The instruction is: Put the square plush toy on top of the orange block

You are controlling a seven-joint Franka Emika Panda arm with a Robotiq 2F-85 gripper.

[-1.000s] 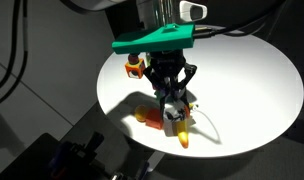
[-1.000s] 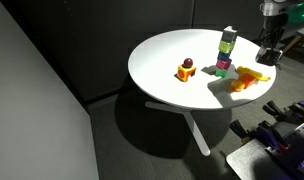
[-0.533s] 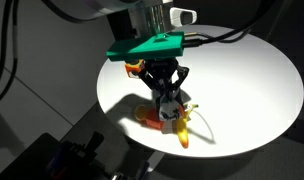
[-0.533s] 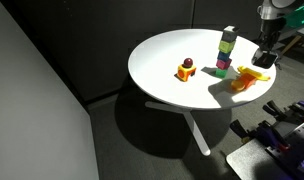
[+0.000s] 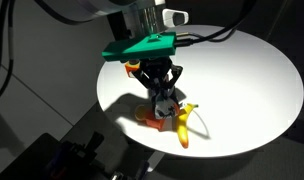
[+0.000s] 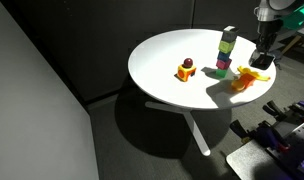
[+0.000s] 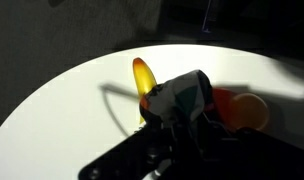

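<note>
Gripper [image 5: 164, 99] around square plush toy [image 7: 182, 97] (orange block [image 7: 247, 112] close by)

Banana [image 5: 182, 128], block stack [image 6: 227, 50], white table [image 6: 167, 50]

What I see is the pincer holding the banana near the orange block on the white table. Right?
No. The pincer holds the toy, not the banana; the wrist view shows it. The banana lies on the white table near the orange block.

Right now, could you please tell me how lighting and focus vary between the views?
Wrist view: the gripper is a dark blur, the square plush toy dim and in shadow; in an exterior view, a hard shadow falls on the table.
</note>
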